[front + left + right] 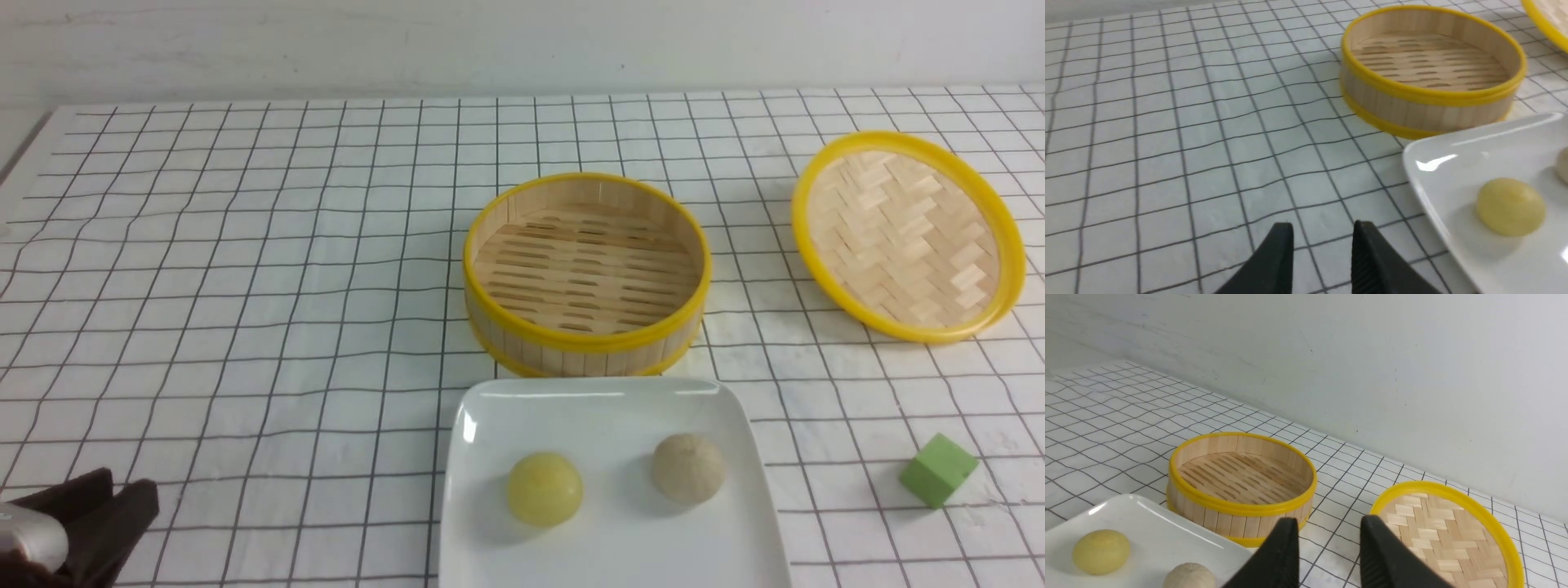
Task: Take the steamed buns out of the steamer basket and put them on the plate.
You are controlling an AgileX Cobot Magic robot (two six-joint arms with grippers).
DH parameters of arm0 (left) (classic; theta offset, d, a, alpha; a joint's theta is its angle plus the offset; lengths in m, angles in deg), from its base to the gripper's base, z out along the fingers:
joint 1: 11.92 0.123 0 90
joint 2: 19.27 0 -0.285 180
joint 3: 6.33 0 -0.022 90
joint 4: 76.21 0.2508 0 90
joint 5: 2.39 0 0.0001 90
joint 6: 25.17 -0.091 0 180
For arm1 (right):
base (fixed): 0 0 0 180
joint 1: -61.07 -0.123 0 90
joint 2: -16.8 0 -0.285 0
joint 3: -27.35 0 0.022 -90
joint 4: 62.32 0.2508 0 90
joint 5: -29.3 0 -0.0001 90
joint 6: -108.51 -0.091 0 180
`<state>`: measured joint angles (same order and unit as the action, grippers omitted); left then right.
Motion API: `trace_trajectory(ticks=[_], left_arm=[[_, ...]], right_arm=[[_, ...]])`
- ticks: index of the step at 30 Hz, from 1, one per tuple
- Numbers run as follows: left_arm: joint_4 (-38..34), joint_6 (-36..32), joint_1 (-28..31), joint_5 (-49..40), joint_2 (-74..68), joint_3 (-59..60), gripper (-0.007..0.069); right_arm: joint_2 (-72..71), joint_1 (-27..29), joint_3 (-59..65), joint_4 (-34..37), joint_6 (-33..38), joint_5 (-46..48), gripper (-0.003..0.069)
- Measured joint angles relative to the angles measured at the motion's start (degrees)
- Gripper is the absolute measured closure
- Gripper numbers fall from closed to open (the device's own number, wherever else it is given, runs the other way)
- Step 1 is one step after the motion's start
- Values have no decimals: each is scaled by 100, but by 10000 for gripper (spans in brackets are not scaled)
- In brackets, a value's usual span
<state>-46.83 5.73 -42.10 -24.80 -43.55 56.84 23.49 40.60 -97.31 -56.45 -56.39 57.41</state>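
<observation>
Buns: two, both on the plate [490, 441]. The yellow bun [544, 488] is at lower centre of the front view. The beige bun [688, 467] is to its right and a little higher, and the two do not touch.
Steamer basket: one [571, 355], upright at frame centre, with only its slatted floor showing inside. Its near wall is just beside the plate's far rim; I cannot tell whether they touch.
Plate: one, at bottom centre, cut off by the lower frame edge. Both buns sit well inside its rim.
Lid: one [906, 237], at upper right, woven inside facing up, apart from the basket.
Green cube: one [937, 469], at lower right, well apart from the plate's right rim.
Left pincer: one [1323, 228], in the lower left corner of the front view, jaws parted with nothing between them, well left of the plate.
Right pincer: one [1329, 522], outside the front view. Its jaws are apart and grip nothing, and the basket and lid lie beyond them.
Open room: a wide stretch of gridded bench [245, 286] fills the left half of the frame. Narrower strips run between plate and cube, and between basket and lid.
</observation>
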Motion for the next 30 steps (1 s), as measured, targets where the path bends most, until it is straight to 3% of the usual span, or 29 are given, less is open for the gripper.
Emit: trace_trajectory(ticks=[4, 12, 20, 30], left_arm=[[124, 2, 1191, 742, 0, 526, 389], [127, 208, 2730, 1437, 204, 1326, 389], [146, 302, 3316, 1421, 1292, 1563, 389], [-96, 230, 3385, 84, 1686, 1563, 389]], right_arm=[[0, 0, 0, 0, 0, 0, 419], [0, 0, 0, 0, 0, 0, 419], [0, 0, 0, 0, 0, 0, 419], [0, 0, 0, 0, 0, 0, 419]])
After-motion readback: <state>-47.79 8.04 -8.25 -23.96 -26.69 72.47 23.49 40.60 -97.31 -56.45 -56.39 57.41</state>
